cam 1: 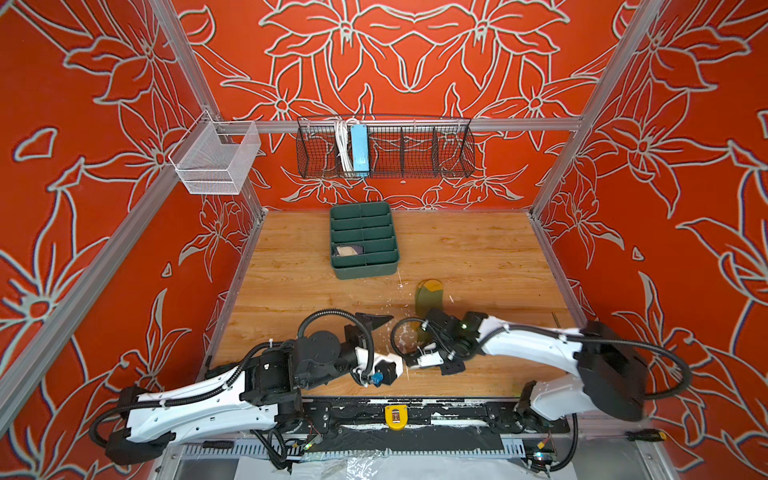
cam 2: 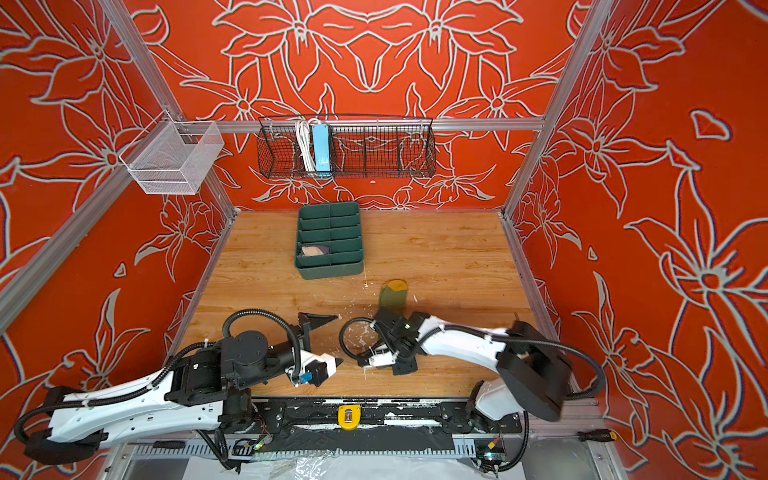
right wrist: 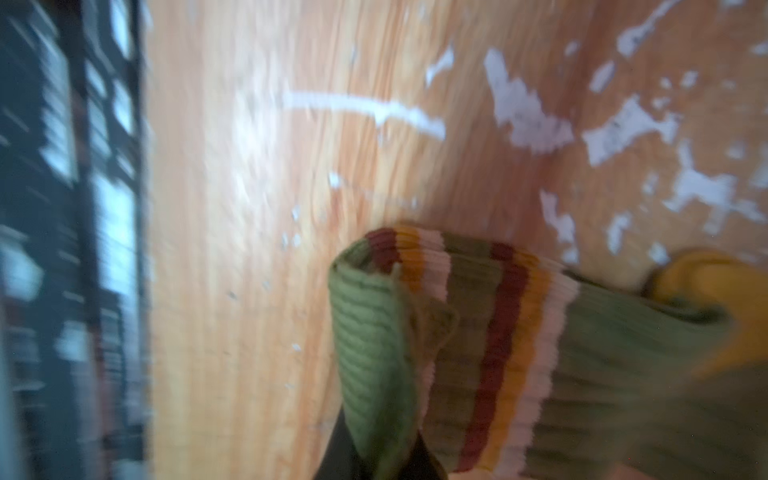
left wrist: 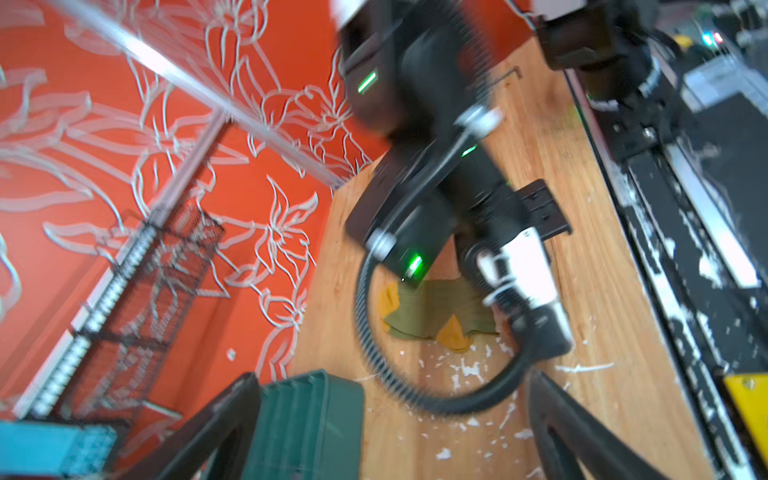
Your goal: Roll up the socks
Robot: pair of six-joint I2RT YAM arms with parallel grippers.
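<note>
The olive green sock (cam 1: 428, 296) with a mustard toe lies on the wooden table, right of centre in both top views. Its striped cuff (right wrist: 490, 332) is pinched between the dark fingers of my right gripper (right wrist: 386, 449), which is shut on it low over the table. In the top views the right wrist (cam 1: 451, 340) hides that cuff end. My left gripper (cam 1: 395, 343) hovers just left of it, open and empty, with the sock (left wrist: 428, 309) ahead of it. A cream and dark bundle (cam 1: 348, 250), apparently the purple sock, sits in a compartment of the green tray (cam 1: 374, 270).
A black wire basket (cam 1: 415, 149) holding a blue power strip (cam 1: 359, 149) hangs on the back wall. A white mesh basket (cam 1: 216, 160) hangs on the left frame. White flecks (cam 1: 399, 307) litter the table. The green tray (left wrist: 307, 424) lies well away from my left fingers.
</note>
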